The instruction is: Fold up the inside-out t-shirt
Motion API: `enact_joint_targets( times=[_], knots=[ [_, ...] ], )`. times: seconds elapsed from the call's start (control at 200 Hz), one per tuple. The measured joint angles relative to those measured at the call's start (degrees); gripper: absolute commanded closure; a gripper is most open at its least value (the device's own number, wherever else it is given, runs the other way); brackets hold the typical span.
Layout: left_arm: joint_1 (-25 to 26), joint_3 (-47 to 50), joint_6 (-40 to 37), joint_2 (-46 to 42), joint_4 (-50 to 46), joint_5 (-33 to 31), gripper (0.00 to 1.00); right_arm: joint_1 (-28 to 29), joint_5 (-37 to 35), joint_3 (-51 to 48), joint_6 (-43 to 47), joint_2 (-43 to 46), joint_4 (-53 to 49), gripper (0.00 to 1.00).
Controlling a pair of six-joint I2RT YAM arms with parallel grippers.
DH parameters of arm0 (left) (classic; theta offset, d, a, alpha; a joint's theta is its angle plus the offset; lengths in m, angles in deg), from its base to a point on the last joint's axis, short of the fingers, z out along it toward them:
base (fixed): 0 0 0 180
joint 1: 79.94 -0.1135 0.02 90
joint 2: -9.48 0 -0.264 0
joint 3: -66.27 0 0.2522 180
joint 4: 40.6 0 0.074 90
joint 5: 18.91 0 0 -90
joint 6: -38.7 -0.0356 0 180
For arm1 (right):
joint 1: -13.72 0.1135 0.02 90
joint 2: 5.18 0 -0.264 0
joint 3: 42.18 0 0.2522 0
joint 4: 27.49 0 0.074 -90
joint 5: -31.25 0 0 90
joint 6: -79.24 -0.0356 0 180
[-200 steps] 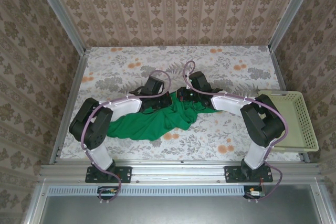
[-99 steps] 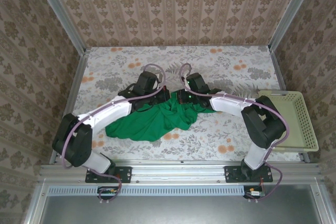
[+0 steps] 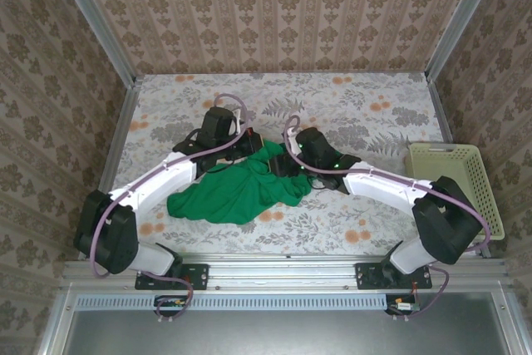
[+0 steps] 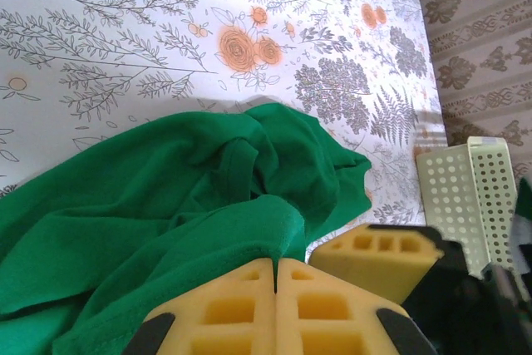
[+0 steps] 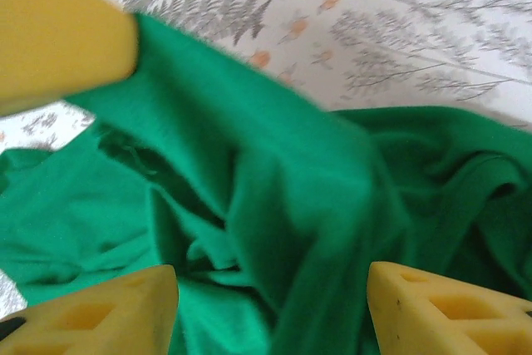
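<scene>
The bright green inside-out t-shirt (image 3: 237, 193) lies crumpled near the middle of the floral counter (image 3: 349, 101), toward its near edge. The left fingers (image 4: 237, 309) are pressed together, pinching a fold at the shirt's far edge. The right fingers (image 5: 100, 313) stand well apart over the bunched cloth, gripping nothing.

The right fingers (image 5: 449, 313) have opened wide around the t-shirt (image 3: 233, 197).
</scene>
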Motion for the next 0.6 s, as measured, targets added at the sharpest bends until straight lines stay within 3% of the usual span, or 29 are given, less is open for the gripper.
enact_joint_targets(
  times=[0.415,0.6],
  knots=[
    [-0.6,-0.2,0.0,-0.7,-1.5,0.3,1.00,3.1,-5.2,3.5,0.8,-4.9,-1.1,0.43],
    [-1.0,-1.2,-0.2,-0.7,-3.3,0.3,1.00,4.7,-7.9,3.8,1.3,-2.0,-3.3,0.53]
  ],
)
